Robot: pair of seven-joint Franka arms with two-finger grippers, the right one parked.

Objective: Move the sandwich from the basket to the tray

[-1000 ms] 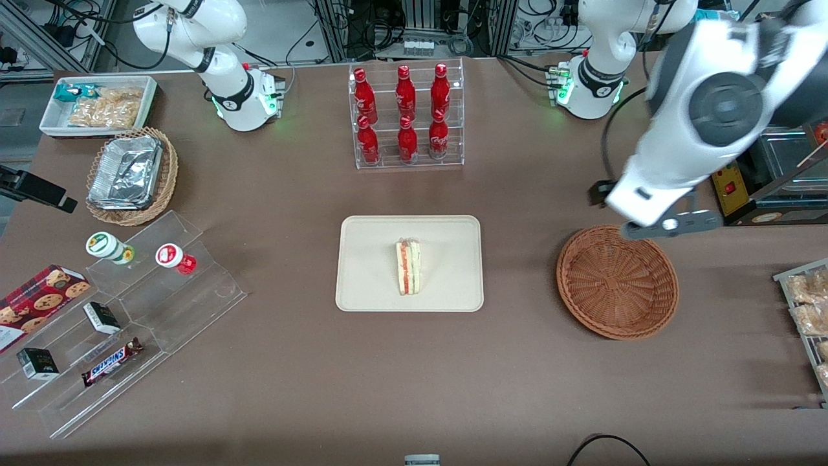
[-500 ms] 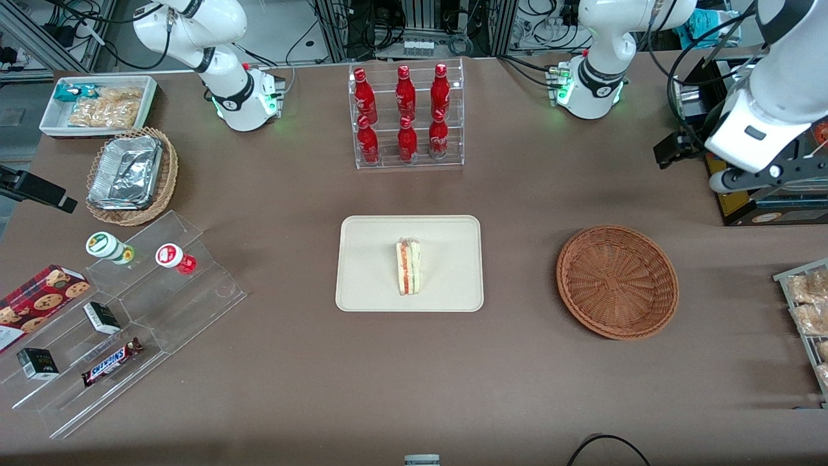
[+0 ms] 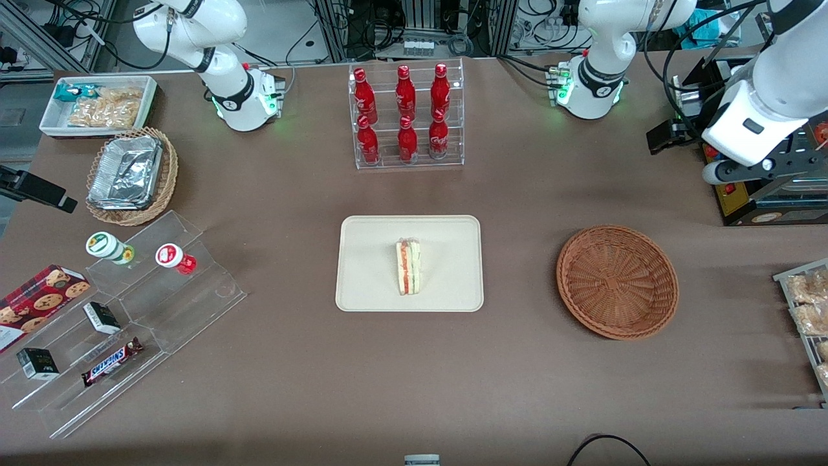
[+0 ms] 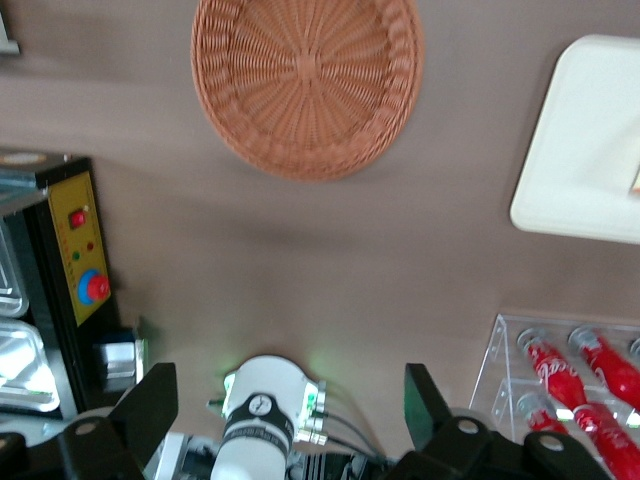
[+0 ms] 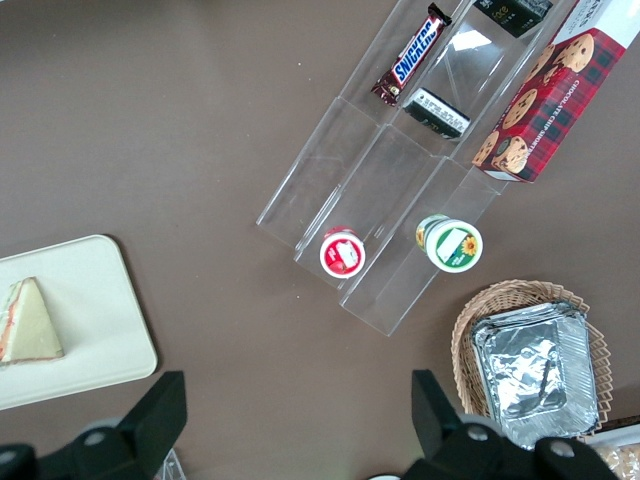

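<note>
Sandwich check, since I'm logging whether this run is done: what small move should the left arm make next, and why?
Probably none beyond settling where it is. The sandwich lies on the tray, the basket holds nothing, and the end effector is open, high above the table at the working arm's end, holding nothing.

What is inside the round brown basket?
Nothing: the basket shows only bare weave. The sandwich lies on the tray. The open hand is high above the table, holding nothing.

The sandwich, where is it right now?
In the front view the sandwich lies on the tray near its middle, with the empty basket beside the tray toward the working arm's end; the open gripper is high above the table.
</note>
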